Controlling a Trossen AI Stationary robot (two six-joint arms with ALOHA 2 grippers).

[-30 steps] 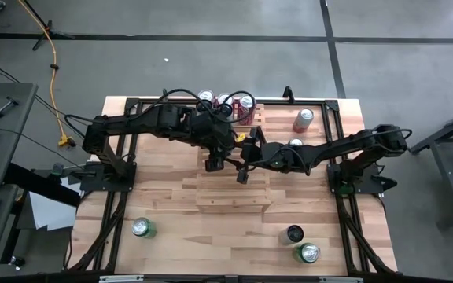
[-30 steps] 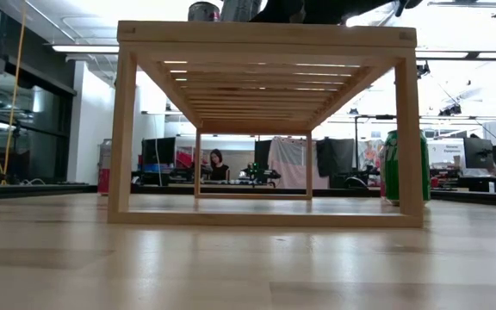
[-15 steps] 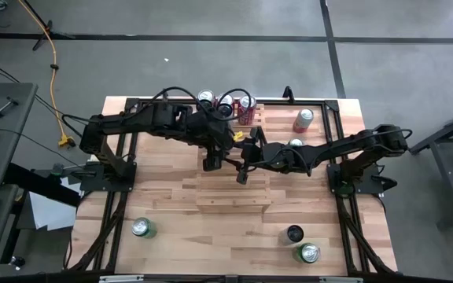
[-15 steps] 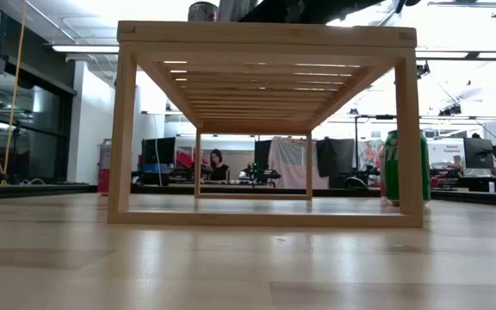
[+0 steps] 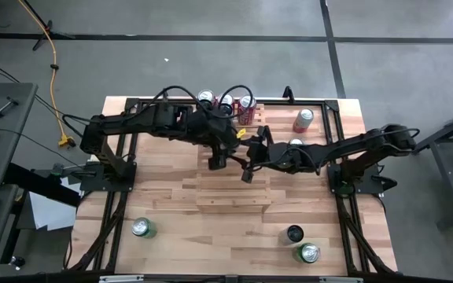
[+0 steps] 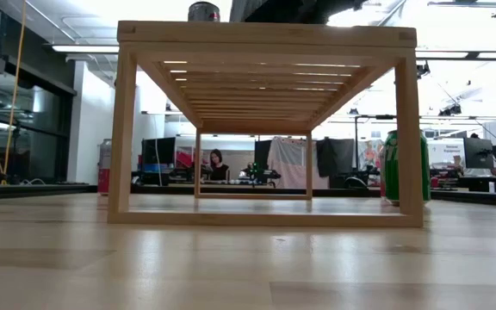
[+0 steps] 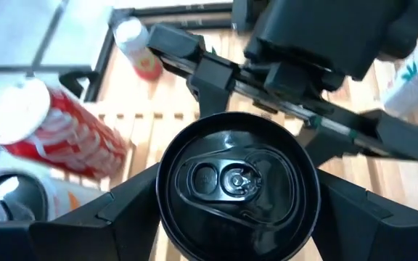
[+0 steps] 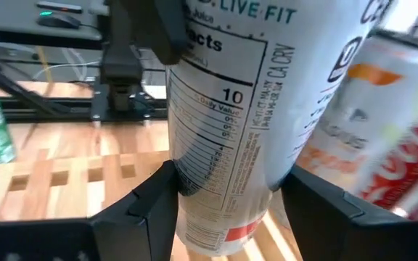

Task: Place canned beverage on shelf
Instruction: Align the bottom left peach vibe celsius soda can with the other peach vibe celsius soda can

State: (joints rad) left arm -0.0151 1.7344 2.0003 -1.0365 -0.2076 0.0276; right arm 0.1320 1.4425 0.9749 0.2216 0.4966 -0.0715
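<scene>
Over the slatted light-wood shelf (image 5: 234,169), I see both grippers meet. My left gripper (image 7: 234,196) clamps a black-topped can (image 7: 236,185); my right gripper (image 8: 227,199) straddles its white label, contact unclear. Only wrist views show this. Beyond, red cans (image 5: 244,108) stand on the shelf's far edge.

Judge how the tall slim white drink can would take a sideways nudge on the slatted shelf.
The tall slim white drink can, clamped in the right gripper, looks much taller than wide, so probably tippy. Gaps between the light-wood shelf slats could catch its base. Smooth round metal: likely rolls if toppled.
</scene>
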